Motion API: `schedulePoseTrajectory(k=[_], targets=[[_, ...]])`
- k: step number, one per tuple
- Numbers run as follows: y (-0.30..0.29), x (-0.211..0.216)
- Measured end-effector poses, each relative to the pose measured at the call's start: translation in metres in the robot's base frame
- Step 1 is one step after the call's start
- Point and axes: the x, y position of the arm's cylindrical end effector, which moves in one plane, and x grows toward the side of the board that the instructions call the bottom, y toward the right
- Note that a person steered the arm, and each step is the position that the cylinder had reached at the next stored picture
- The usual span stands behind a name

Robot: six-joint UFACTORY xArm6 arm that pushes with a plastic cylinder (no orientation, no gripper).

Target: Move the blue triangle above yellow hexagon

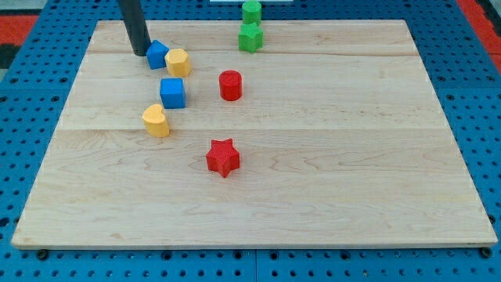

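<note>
Rod: a dark, straight rod comes down from the view's top edge, leaning slightly so its lower end sits further to the view's right than its upper part
My tip (140, 52): resting on the board near the top-left corner, just left of the blue triangle, touching it or very nearly; it holds nothing, being a bare rod end
Blue triangle (157, 55): between my tip and the yellow hexagon, pressed against the hexagon's left side
Yellow hexagon (178, 62): just right of the triangle and slightly lower in the view
Blue cube (172, 92): below those two, standing apart
Yellow heart (156, 121): below-left of the cube, close to it
Red cylinder (230, 84): right of the cube, well apart
Red star (222, 157): near the board's middle
Green blocks: one (250, 37) at the board's top edge, another (251, 11) just above it, shapes unclear
Board (352, 172): pale wood
</note>
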Motion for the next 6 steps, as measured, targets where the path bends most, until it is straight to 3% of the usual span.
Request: schedulePoseTrajectory(k=[1, 2, 6], targets=[[-0.032, 0.056], [-0.03, 0.079], [0.025, 0.007]])
